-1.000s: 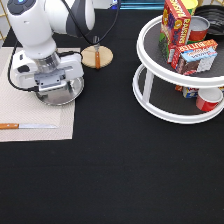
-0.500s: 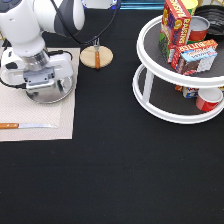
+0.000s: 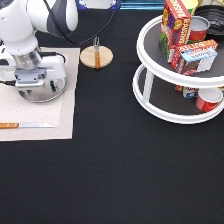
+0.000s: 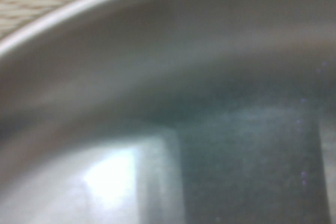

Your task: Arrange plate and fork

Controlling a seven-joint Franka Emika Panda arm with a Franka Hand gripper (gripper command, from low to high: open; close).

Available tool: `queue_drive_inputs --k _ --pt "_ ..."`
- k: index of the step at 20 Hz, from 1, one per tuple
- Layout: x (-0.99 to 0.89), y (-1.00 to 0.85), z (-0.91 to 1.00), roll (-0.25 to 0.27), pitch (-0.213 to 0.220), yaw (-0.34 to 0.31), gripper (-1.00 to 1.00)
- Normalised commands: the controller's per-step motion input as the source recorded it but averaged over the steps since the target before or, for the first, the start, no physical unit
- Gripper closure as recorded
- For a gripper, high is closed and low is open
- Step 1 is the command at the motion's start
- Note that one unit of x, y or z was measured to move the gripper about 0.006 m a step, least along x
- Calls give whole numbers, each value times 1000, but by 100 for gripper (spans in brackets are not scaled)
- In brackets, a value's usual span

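The round silver plate [image 3: 52, 93] lies low on the beige placemat [image 3: 62, 117] at the exterior view's left. My gripper [image 3: 36, 86] is right on top of it, and the hand covers most of the plate. The plate has travelled with the hand, so the gripper is shut on it. The wrist view is filled by the plate's shiny inside and rim [image 4: 150, 100]. The fork [image 3: 97, 56], with its orange-brown handle, lies across the round tan wooden coaster [image 3: 87, 59], to the right of the placemat's far corner.
A knife [image 3: 27, 125] with a wooden handle lies near the placemat's near edge. A white two-tier turntable rack [image 3: 165, 111] stands at the right with boxes [image 3: 192, 56] and cans [image 3: 207, 100]. The table is covered in black cloth.
The arm and the plate under it have moved together towards the exterior view's left across the placemat. The fork, coaster and knife have not moved.
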Motion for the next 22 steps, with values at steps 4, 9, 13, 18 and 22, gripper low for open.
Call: queue_drive_inputs --k 4,9,13,18,22 --pt "131 -546 -43 4 83 -106 -100" --pt "313 -605 -7 48 85 -50 -100" --pt "541 -506 -16 75 124 -6 -100" --pt "699 -351 -20 89 145 21 -100" --pt "682 -359 0 95 145 28 -100"
